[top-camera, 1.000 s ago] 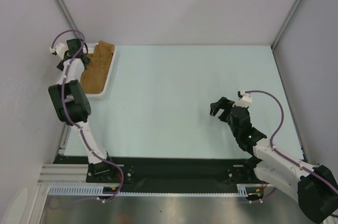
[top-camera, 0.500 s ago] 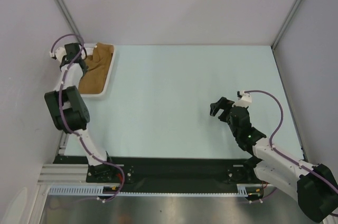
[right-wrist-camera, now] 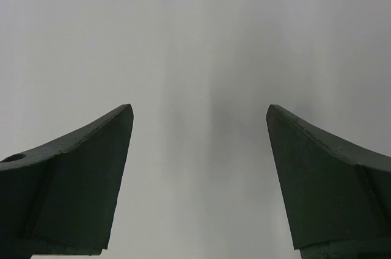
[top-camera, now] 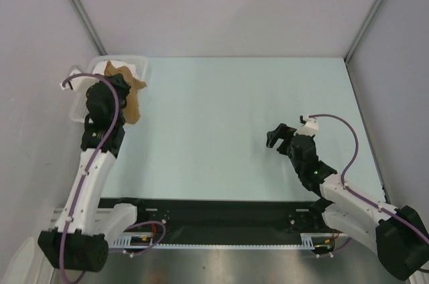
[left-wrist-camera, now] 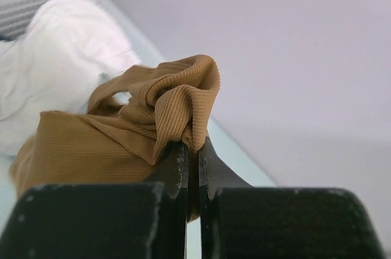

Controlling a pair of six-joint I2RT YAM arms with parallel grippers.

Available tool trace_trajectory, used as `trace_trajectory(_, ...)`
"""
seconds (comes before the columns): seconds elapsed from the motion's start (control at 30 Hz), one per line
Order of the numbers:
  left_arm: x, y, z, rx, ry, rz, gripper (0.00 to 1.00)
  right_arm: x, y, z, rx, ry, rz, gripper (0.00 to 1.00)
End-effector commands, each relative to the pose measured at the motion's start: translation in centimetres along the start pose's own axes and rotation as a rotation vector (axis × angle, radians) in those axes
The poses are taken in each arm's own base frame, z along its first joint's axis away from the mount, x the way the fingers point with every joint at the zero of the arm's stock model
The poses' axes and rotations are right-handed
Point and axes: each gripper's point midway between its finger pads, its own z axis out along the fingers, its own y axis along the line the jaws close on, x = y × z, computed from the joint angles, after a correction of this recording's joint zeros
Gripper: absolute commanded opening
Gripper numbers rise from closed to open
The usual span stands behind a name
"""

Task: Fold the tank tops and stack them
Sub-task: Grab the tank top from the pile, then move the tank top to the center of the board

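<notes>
My left hand (left-wrist-camera: 192, 149) is pinched tight on a fold of the tan tank top (left-wrist-camera: 156, 109), bunched beside the basket (top-camera: 134, 59) at the far-left corner of the bench (top-camera: 234, 96). The white tank top (left-wrist-camera: 55, 57), blurred, seems to lie in it. My right hand (right-wrist-camera: 198, 112) gapes wide, empty.

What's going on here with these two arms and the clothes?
The left gripper is shut on a bunched fold of the tan top and holds it up by the basket. The white top lies in the basket. The right gripper hangs open and empty over the table. Nothing is folded yet.
</notes>
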Motion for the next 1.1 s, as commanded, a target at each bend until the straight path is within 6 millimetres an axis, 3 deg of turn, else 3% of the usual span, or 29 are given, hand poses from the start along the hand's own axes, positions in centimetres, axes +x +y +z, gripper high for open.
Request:
trace_trajectory(0.0, -7.6, -7.2, -5.9, 0.281, -0.195, -0.081, 0.0, -1.1, 1.0, 0.3, -0.026, -0.031, 0.0, 0.95)
trace_trajectory(0.13, -11.4, -11.8, -11.9, 0.487, -0.2, -0.124, 0.0, -1.1, 1.1, 0.4, -0.031, -0.03, 0.003, 0.95)
trace_trajectory(0.23, -11.1, -14.7, -14.5, 0.634, -0.116, -0.181, 0.0, -1.1, 1.0, 0.4, -0.026, -0.031, 0.0, 0.94)
trace_trajectory(0.4, -5.3, -19.5, -17.1, 0.802, 0.111, -0.22, 0.0, -1.5, 0.6, 0.2, -0.008, -0.049, -0.004, 0.95)
trace_trajectory(0.43, -3.2, -20.5, -16.9, 0.807, 0.151, -0.203, 0.0, -1.6, 0.6, 0.2, -0.006, -0.05, -0.005, 0.94)
trace_trajectory(0.47, -1.2, -22.2, -18.9, 0.866, 0.225, -0.196, 0.0, -1.8, 0.5, 0.1, -0.002, -0.058, -0.003, 0.95)
trace_trajectory(0.53, 2.0, -24.1, -20.3, 0.908, 0.296, -0.122, 0.0, -1.8, 0.3, 0.1, 0.007, -0.062, -0.005, 0.94)
trace_trajectory(0.57, 4.3, -26.4, -22.2, 0.967, 0.354, -0.059, 0.0, -1.9, 0.2, 0.0, 0.012, -0.067, -0.005, 0.95)
trace_trajectory(0.6, 6.7, -26.8, -22.8, 0.97, 0.424, 0.017, 0.0, -2.0, 0.1, 0.0, 0.015, -0.069, -0.005, 0.95)
trace_trajectory(0.7, 8.2, -29.8, -24.5, 1.031, 0.507, 0.07, 0.0, -2.3, -0.2, -0.1, 0.029, -0.083, 0.0, 0.95)
trace_trajectory(0.8, 7.6, -29.7, -24.6, 1.021, 0.507, 0.073, 0.03, -2.8, -0.4, -0.4, 0.039, -0.098, 0.008, 0.95)
trace_trajectory(0.9, 8.8, -25.7, -21.8, 0.847, 0.494, 0.123, 0.11, -2.9, -0.8, -0.6, 0.052, -0.107, 0.014, 0.95)
trace_trajectory(0.93, 12.1, -22.5, -20.6, 0.764, 0.549, 0.187, 0.12, -3.0, -0.9, -0.8, 0.051, -0.112, 0.019, 0.95)
trace_trajectory(0.97, 13.3, -20.2, -19.2, 0.675, 0.555, 0.183, 0.14, -3.1, -1.0, -0.9, 0.056, -0.117, 0.023, 0.95)
trace_trajectory(1.0, 13.6, -18.6, -19.1, 0.651, 0.549, 0.17, 0.17, -3.2, -1.2, -1.0, 0.063, -0.119, 0.026, 0.95)
trace_trajectory(1.03, 15.4, -16.9, -18.9, 0.628, 0.569, 0.181, 0.23, -3.4, -1.1, -1.2, 0.063, -0.128, 0.036, 0.95)
trace_trajectory(1.07, 19.5, -12.8, -18.6, 0.563, 0.634, 0.226, 0.28, -3.6, -1.4, -1.3, 0.074, -0.139, 0.042, 0.95)
